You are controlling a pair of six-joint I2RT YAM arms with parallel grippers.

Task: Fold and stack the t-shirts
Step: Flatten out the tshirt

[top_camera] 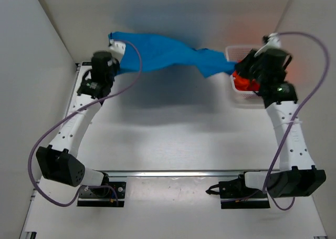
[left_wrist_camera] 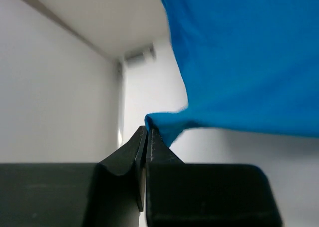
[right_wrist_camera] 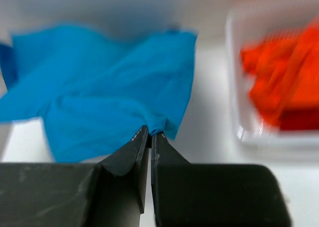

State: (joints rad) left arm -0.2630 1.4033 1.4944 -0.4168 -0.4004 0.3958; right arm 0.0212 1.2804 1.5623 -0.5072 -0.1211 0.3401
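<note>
Blue t-shirt (top_camera: 168, 55) hangs stretched over the table (top_camera: 173, 139) between both arms. The left gripper (left_wrist_camera: 148, 133) is pinched tight on its left edge, and the right gripper (right_wrist_camera: 150, 135) is clamped on the hem at its right end. Orange t-shirt (right_wrist_camera: 281, 82) is bunched in the white basket (right_wrist_camera: 238, 132), just beside the right gripper.

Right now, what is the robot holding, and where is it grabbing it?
The blue t-shirt: left gripper pinches one edge in its jaws, right gripper the other end.
</note>
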